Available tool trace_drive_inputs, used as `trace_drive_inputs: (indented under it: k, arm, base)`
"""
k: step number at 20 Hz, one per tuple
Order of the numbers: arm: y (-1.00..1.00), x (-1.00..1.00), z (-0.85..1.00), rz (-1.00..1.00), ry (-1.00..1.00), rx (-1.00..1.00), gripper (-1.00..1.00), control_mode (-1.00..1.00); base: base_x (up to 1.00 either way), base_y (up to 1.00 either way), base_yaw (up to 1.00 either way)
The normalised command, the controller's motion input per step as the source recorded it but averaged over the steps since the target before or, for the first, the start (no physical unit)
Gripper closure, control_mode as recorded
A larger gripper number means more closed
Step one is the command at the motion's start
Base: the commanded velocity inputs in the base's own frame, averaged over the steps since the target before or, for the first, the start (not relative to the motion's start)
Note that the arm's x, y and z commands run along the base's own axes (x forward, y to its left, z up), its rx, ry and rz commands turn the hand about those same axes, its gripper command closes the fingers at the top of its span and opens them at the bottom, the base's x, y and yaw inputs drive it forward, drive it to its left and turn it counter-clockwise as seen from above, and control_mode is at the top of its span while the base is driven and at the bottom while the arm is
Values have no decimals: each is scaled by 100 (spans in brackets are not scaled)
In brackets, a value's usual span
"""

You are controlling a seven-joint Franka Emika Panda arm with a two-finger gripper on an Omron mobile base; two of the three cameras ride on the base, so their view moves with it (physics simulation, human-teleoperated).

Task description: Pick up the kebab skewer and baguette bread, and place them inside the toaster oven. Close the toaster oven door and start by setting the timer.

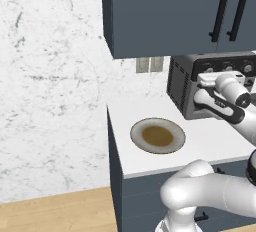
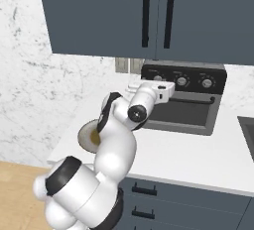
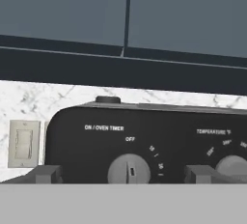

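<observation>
The dark grey toaster oven point(image 2: 198, 100) stands at the back of the counter, and its glass door point(image 2: 179, 113) is closed with the bar handle point(image 2: 191, 100) up. My gripper point(image 3: 124, 175) is open right in front of the control panel. Its two fingertips point(image 3: 48, 174) stand wide on either side of the silver timer knob point(image 3: 129, 170), which is labelled ON / OVEN TIMER and points near OFF. A second knob point(image 3: 234, 166) is marked TEMPERATURE. From the base views the hand point(image 1: 210, 80) reaches the oven's upper left point(image 2: 163, 87). The kebab skewer and baguette bread are hidden.
A round grey plate point(image 1: 137, 128) with a brown centre lies bare on the white counter left of the oven. Blue-grey cabinets point(image 2: 149, 11) hang low above the oven. A wall switch point(image 3: 23, 143) sits on the marble wall. A sink edge point(image 2: 246, 130) shows at far right.
</observation>
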Motion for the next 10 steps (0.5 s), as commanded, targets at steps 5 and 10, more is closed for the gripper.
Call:
trace_drive_inputs:
  k: [5,10]
  arm:
    - [0,5,-12,0,-2,0,-100,-100]
    - [0,26,0,0,0,0,-100,-100]
  base:
    - [0,0,0]
    - [0,0,0]
